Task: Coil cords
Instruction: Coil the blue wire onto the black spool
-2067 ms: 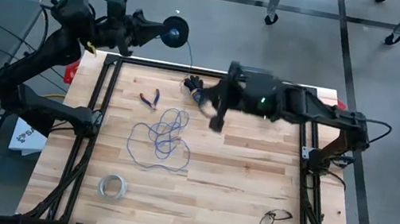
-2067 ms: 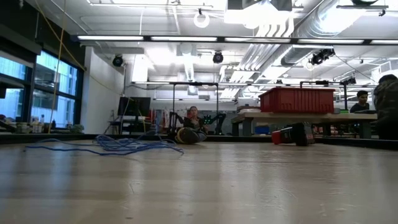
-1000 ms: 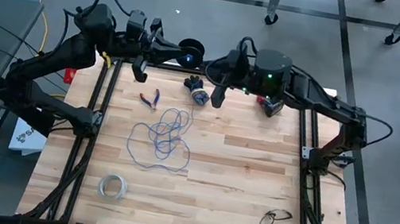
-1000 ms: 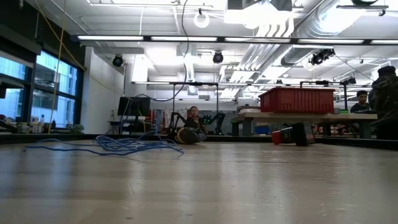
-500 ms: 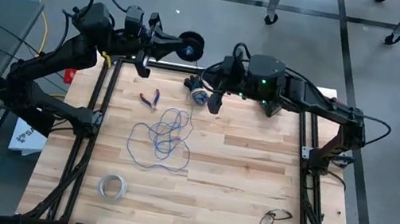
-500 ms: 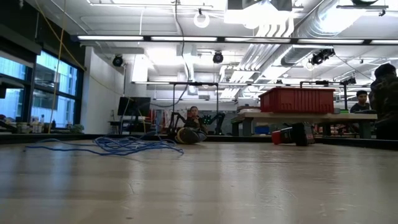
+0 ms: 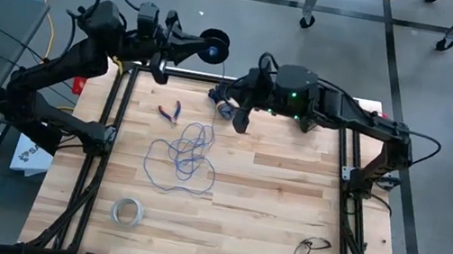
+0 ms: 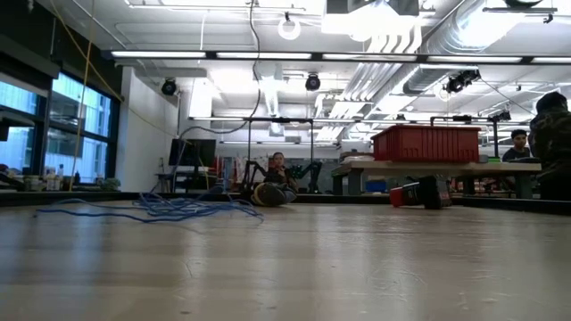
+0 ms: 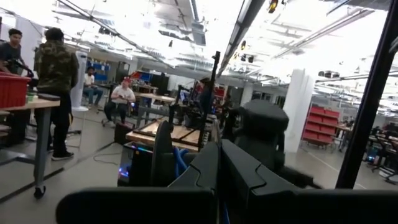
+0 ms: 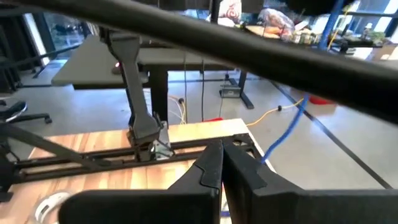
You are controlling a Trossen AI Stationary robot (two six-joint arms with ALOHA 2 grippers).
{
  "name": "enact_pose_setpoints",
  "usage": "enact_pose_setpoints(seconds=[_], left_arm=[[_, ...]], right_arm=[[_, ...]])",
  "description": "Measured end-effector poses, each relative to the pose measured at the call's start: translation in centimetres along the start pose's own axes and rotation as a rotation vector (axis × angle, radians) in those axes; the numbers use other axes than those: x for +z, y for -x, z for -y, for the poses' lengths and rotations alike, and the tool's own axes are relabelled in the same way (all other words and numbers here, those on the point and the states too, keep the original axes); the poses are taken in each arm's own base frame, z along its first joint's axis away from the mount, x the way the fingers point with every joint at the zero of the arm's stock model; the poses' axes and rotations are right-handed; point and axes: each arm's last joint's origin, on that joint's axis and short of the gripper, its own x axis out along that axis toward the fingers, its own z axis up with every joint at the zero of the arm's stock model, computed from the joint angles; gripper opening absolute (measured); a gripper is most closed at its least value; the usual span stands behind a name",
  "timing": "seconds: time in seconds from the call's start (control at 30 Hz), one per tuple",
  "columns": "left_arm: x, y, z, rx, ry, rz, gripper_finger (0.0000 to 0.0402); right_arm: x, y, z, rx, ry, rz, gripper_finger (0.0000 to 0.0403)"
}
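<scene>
Right hand [image 7: 238, 127] moved slightly, now shut, empty | left hand [image 7: 206, 45] clamps spool [image 7: 214, 46]

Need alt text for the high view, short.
From above: the left pincer, shut on a dark spool, hangs past the wooden table's far edge; the right pincer, shut, hovers nearby. Bluish wire lies tangled on the table.

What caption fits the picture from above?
Left gripper holds the spool past the table's far edge; right gripper hangs shut near the loose wire.
</scene>
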Motion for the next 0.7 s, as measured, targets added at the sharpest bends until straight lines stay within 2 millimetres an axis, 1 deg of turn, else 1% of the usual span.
enact_pose_setpoints(seconds=[0.2, 0.3, 0.4, 0.47, 0.57, 0.63, 0.7], left_arm=[[0.0, 0.0, 0.0, -0.001, 0.011, -0.002, 0.0000], [0.3, 0.1, 0.2, -0.029, 0.026, 0.014, 0.0000], [0.8, 0.2, 0.5, -0.062, 0.045, 0.071, 0.0000], [1.4, 0.2, 0.6, -0.090, 0.047, 0.120, 0.0000], [2.0, 0.4, 0.8, -0.112, 0.061, 0.182, 0.0000], [2.2, 0.4, 0.9, -0.123, 0.074, 0.199, 0.0000], [2.3, 0.4, 0.9, -0.133, 0.090, 0.207, 0.0000]], right_arm=[[0.9, 1.6, 0.3, -0.002, -0.016, 0.036, 0.0001], [0.9, 2.5, 0.3, 0.003, -0.019, 0.014, 0.0014], [0.5, 2.7, 0.4, 0.002, -0.068, -0.032, 0.0050], [0.2, 2.2, 0.3, 0.000, -0.104, -0.051, 0.0081], [-0.2, 1.3, 0.1, -0.001, -0.100, -0.061, 0.0127], [-0.3, 0.7, 0.0, 0.014, -0.095, -0.054, 0.0152], [-0.2, 0.0, -0.3, 0.051, -0.085, -0.027, 0.0168]])
